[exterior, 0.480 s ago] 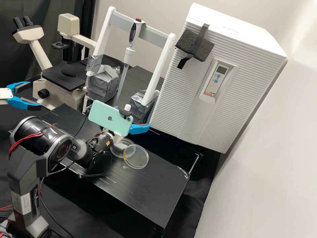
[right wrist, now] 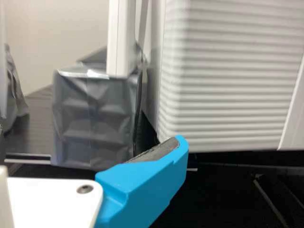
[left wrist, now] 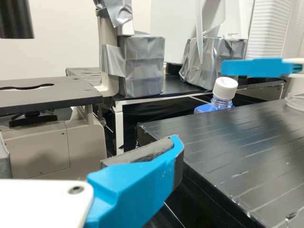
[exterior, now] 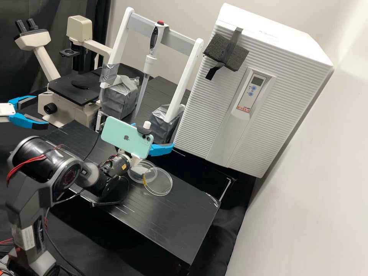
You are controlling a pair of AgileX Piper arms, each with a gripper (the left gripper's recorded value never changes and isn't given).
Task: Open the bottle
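Right tool shifted slightly, at clear bottle, white cap on, grip unclear, left tool released

You will find the bench matt black, with a grooved, slatted surface. The bottle is clear plastic under a matt white cap. The petri dishes are transparent and glossy. The cabinet, upper right in the high view, is white ribbed plastic (a coarse dark foam block hangs on it). The left gripper carries smooth blue plastic fingers faced with dull grey pads.
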